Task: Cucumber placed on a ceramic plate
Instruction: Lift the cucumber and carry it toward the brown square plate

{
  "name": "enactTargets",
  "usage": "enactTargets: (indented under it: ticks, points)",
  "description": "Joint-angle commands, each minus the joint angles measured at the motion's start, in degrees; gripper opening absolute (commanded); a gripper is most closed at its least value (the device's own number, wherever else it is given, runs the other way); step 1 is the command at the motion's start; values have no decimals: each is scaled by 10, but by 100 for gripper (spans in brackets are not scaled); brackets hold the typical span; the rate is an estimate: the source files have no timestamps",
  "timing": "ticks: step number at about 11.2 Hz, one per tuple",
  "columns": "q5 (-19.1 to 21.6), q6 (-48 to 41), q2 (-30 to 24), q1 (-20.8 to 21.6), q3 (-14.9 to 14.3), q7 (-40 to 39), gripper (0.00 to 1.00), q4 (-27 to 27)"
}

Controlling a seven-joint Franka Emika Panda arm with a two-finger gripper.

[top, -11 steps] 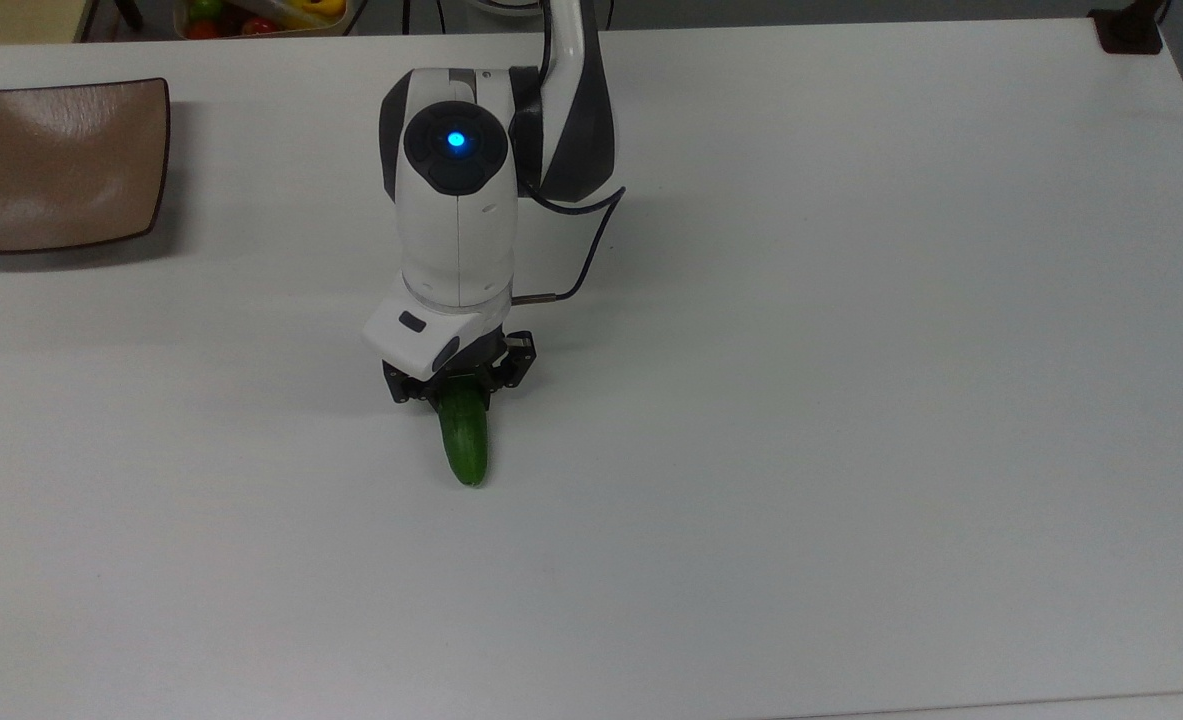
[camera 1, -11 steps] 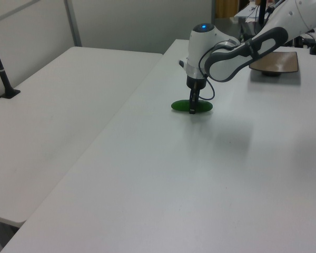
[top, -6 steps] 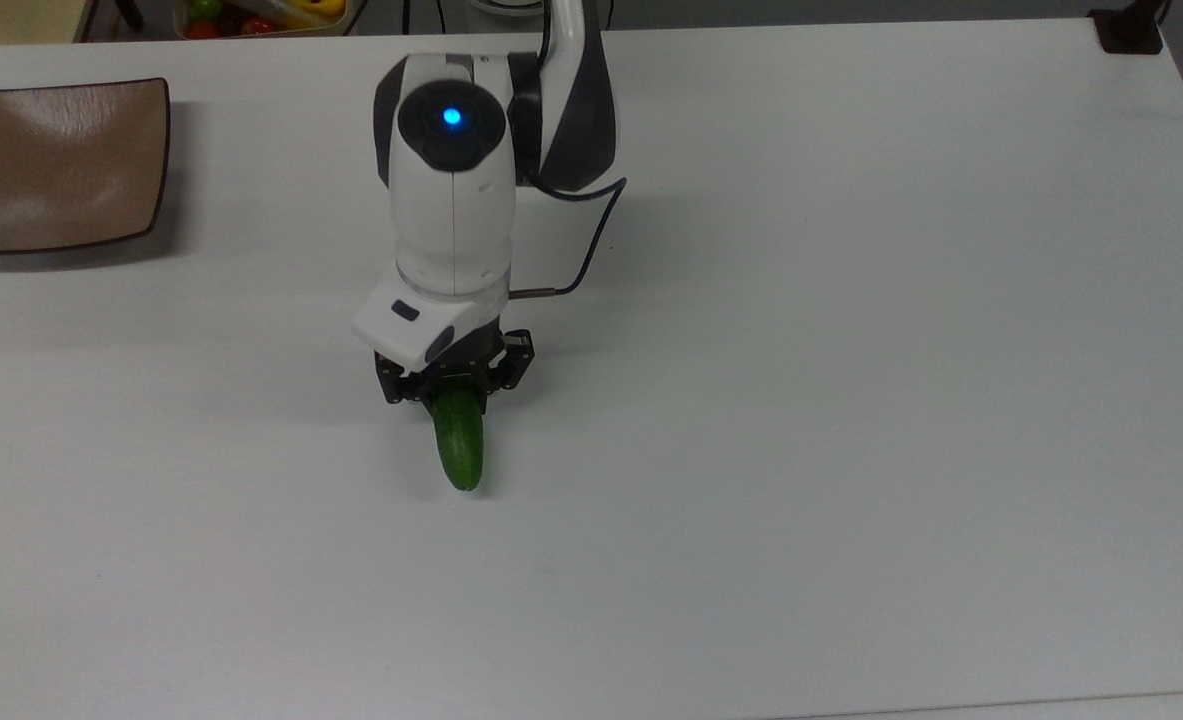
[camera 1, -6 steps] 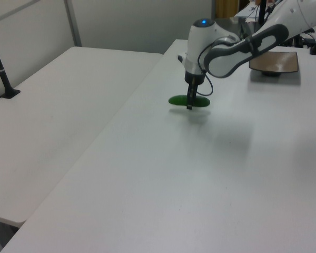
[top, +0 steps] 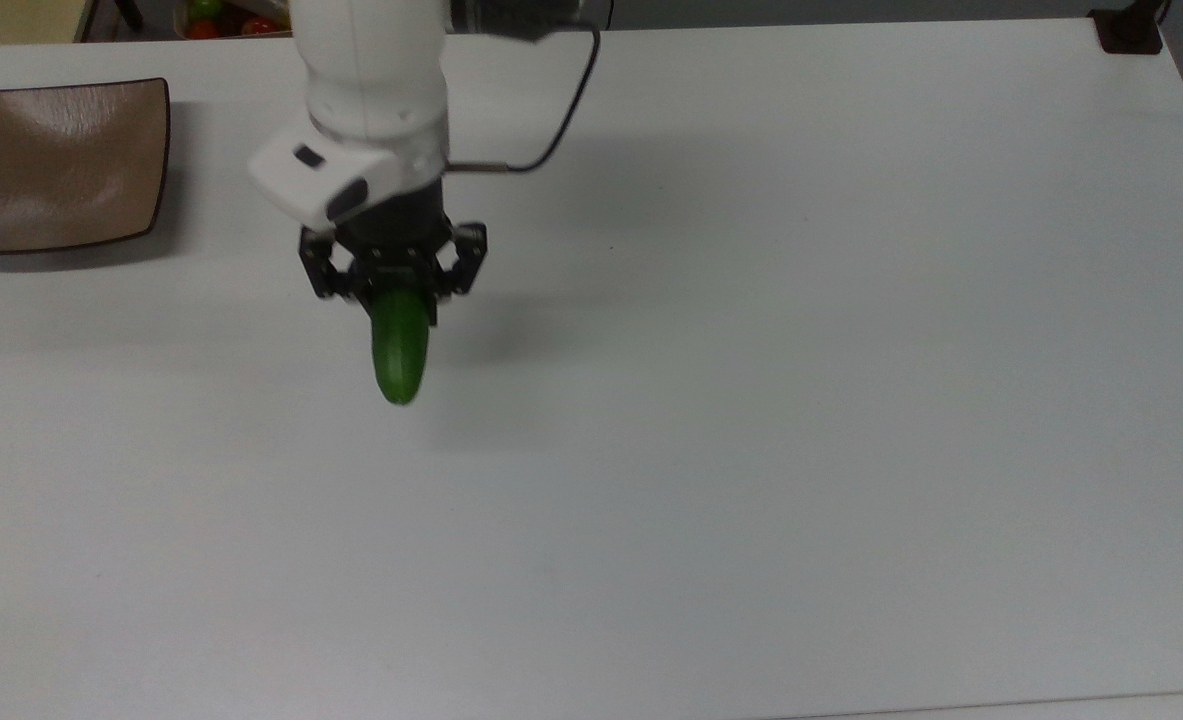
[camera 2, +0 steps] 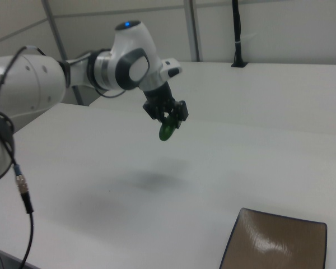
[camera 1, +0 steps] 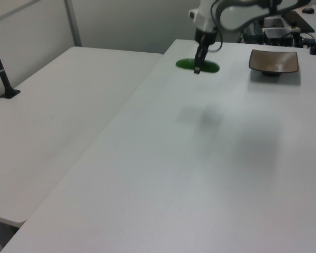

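A white robot arm holds a short, smooth, dark green cucumber in the air above a large white table. Its black two-finger gripper points down, and its jaws are clamped on the cucumber around its middle, so that one half of the cucumber sticks out level, toward the near edge of the table in the top view. In the right view the cucumber hangs clear of the table surface, with a soft shadow on the white top below it. In the left view the cucumber lies sideways under the gripper, toward the far end of the table. The square, glossy taupe-brown ceramic plate, with a thin dark rim and upturned corners, sits at the far left corner of the table in the top view, well apart from the cucumber and bare. In the right view the plate is at the near right, and in the left view the plate is at the far right. A thin black cable loops from the arm's wrist in the top view.
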Motion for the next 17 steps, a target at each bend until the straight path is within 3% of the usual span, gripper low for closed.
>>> enactTargets:
  ticks: [1,5,8,13,17]
  points:
    - [18,-56,-104,-20,2,0,14,-68]
    - [40,-107,-174,-47,2,-52,14,-114]
    - [46,-155,-188,-101,3,-157,14,-116]
    - [44,-112,-170,-231,0,-311,14,-118]
    - [45,-24,-135,-251,-93,-383,14,-135]
